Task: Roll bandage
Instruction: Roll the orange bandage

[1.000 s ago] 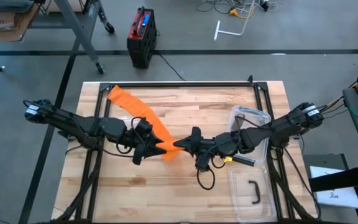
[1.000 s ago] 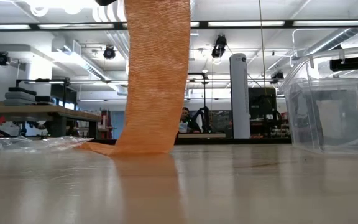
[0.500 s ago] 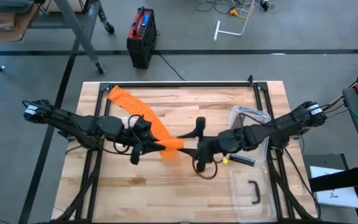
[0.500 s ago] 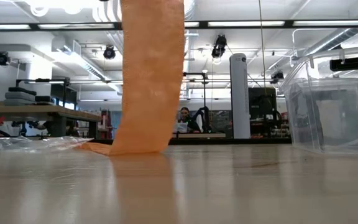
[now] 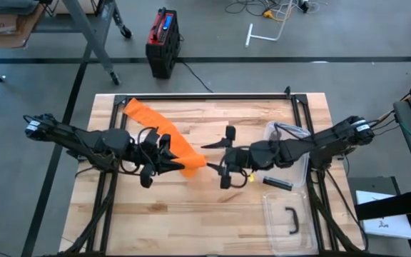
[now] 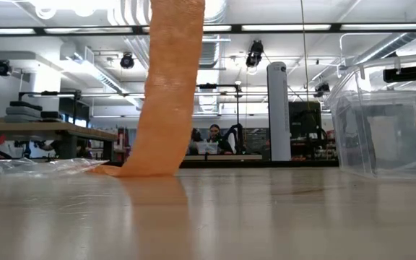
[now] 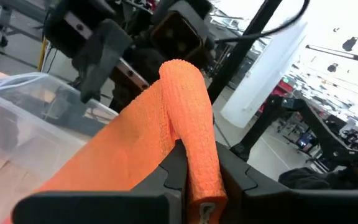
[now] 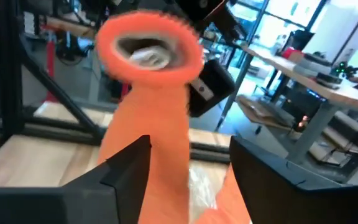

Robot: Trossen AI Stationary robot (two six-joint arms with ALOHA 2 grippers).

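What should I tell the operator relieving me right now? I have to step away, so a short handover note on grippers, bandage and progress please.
Left gripper: shut on the orange bandage, clamping its partly rolled end above mid-table.
Right gripper: open, apart from the bandage, facing the rolled end.
Bandage: the tail runs from the grip down to the table's far left corner, where it lies flat.
Clear bin sits by the right arm.
Done: only a loop or so wound at the held end.
Left: most of the strip is unrolled; keep winding.
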